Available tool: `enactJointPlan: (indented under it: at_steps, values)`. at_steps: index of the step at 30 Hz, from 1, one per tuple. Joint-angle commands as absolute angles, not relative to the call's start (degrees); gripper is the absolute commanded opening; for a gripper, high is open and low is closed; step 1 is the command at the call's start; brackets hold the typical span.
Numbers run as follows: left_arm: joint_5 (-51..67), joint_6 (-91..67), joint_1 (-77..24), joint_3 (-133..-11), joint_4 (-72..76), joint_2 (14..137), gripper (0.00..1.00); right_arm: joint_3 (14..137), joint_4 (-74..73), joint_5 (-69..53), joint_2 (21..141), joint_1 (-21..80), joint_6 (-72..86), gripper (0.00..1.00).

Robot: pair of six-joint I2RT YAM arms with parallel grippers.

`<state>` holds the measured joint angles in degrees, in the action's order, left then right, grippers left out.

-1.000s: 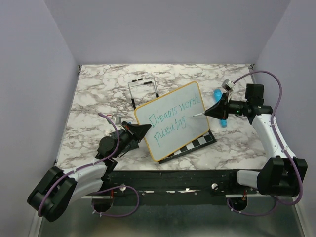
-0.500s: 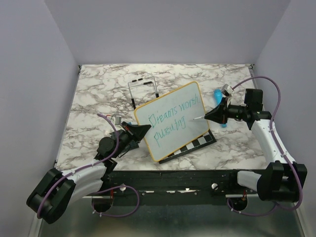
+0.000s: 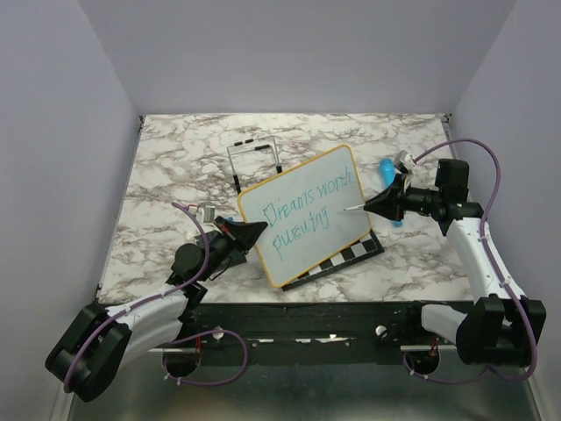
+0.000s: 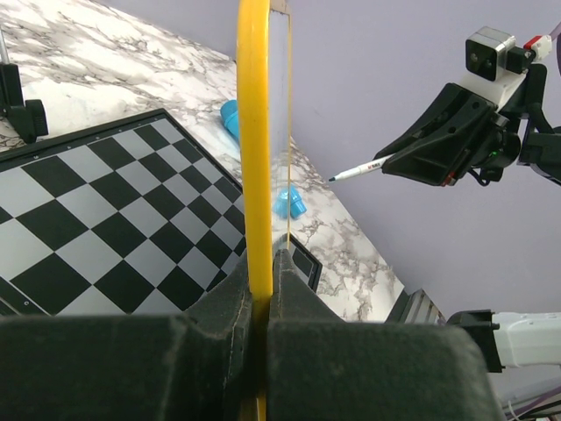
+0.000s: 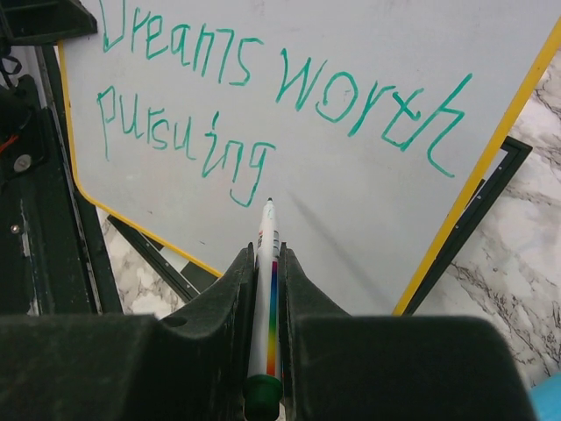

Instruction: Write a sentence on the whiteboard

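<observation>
The whiteboard (image 3: 307, 215), white with a yellow frame, stands tilted over the chessboard (image 3: 355, 253). On it the sentence (image 5: 263, 105) reads "Dreams worth pursuing" in teal, in two lines. My left gripper (image 3: 256, 230) is shut on the whiteboard's yellow edge (image 4: 254, 158), holding it up. My right gripper (image 3: 375, 203) is shut on a white marker (image 5: 266, 289) with a rainbow stripe. The marker's tip (image 3: 347, 209) hovers off the board's right side, just past the end of "pursuing".
A blue object (image 3: 388, 168) lies on the marble table behind my right gripper. A black wire stand (image 3: 254, 158) rises behind the board. Grey walls enclose the table.
My right gripper with the marker has hardly moved, and the tip is still close to the board. The left gripper and the whiteboard have stayed put.
</observation>
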<state>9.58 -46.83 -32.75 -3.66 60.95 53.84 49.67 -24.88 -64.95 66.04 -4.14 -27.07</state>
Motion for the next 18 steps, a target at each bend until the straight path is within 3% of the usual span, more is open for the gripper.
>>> enactJointPlan:
  at_steps: [1,18]
  values:
    - [10.02,-43.59,-33.05,-3.08,59.85,53.0,0.0,48.52,-22.68,-65.04,64.69,-4.39,-27.86,0.01]
    - [8.7,-44.47,-33.05,-3.25,59.15,52.47,0.0,46.58,-21.71,-71.1,63.72,-3.61,-27.42,0.01]
